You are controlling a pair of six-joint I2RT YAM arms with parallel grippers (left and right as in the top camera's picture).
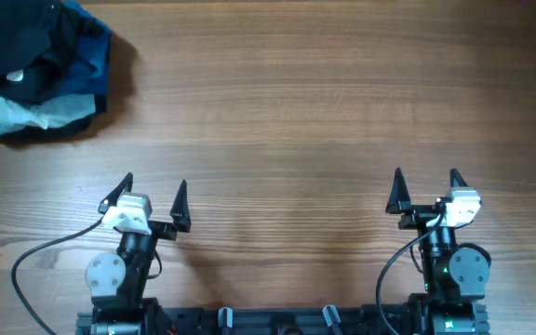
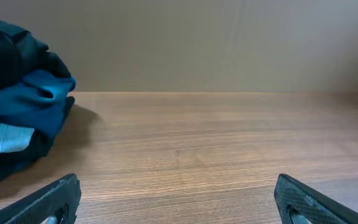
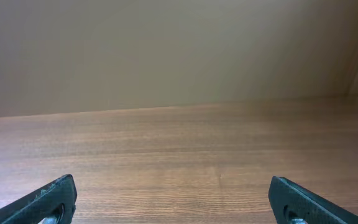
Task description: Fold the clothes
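Viewing from overhead, we find the clothes, one black garment, bunched in a pile with a bright blue garment and a pale garment at the bench's far-left corner. We see the left end effector and the right end effector spread wide, empty, well apart from the pile.

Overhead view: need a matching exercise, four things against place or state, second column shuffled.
Column A
1 black garment
2 pale blue-white garment
3 left gripper
4 right gripper

Column B
a open, on the side away from the pile
b on top of the pile
c open, on the pile's side
d at the pile's bottom, near edge

Pairs: 1-b, 2-d, 3-c, 4-a
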